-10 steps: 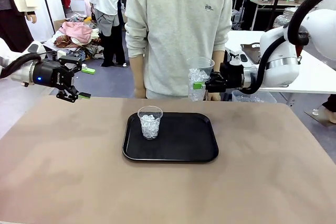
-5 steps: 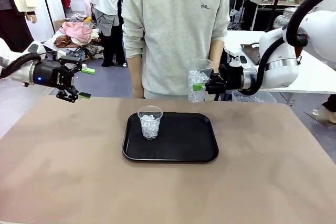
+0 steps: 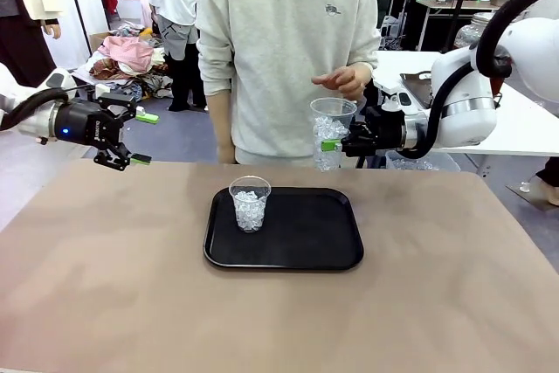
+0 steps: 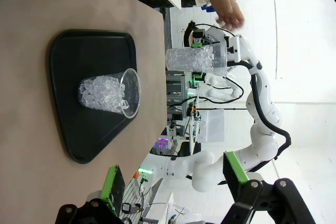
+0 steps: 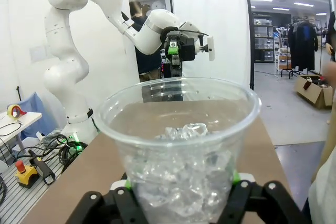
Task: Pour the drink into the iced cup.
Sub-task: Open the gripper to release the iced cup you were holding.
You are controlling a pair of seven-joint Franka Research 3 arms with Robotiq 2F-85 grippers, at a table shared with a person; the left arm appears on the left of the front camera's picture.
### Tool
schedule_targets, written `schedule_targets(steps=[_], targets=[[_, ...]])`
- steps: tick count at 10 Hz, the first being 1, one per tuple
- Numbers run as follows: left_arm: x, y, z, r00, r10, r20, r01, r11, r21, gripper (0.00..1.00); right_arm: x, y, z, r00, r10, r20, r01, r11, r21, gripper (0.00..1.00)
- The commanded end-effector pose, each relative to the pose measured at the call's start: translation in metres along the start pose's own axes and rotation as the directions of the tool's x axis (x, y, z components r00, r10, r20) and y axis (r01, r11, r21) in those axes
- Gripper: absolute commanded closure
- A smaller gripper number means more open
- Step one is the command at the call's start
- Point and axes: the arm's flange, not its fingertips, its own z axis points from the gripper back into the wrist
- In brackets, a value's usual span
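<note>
Presently, my right gripper [image 3: 341, 141] is clamped on the iced cup [image 3: 330, 128], green pads pressing its lower wall from both sides. The cup is clear plastic, upright, wider at the rim than at the base. It is loaded with clear, chunky ice to roughly two-thirds, and the upper wall is bare. I hold it in the air above the table's [image 3: 131, 286] far side, right of centre. The person's hand [image 3: 342, 79] hovers just above the rim, apart from it.

My left gripper [image 3: 138, 137] has its jaws spread wide with nothing between them, and hangs near the table's far left corner.

A black tray [image 3: 288, 264] lies mid-table. A second cup of ice [image 3: 250, 205] stands upright on its left part, well apart from both grippers.
</note>
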Motion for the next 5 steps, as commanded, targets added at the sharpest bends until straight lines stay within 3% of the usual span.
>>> schedule_targets(steps=[1,5], targets=[[-0.0004,-0.0004,0.0004,1.0,-0.001,-0.001,0.001,1.0,0.0,0.0,0.0059,0.0002,-0.0002,1.0,0.008,0.004,-0.008,1.0,-0.001,0.26],[-0.0004,-0.0004,0.0004,1.0,-0.001,-0.001,0.001,1.0,0.0,0.0,0.0059,0.0002,-0.0002,1.0,0.008,0.004,-0.008,1.0,-0.001,0.26]])
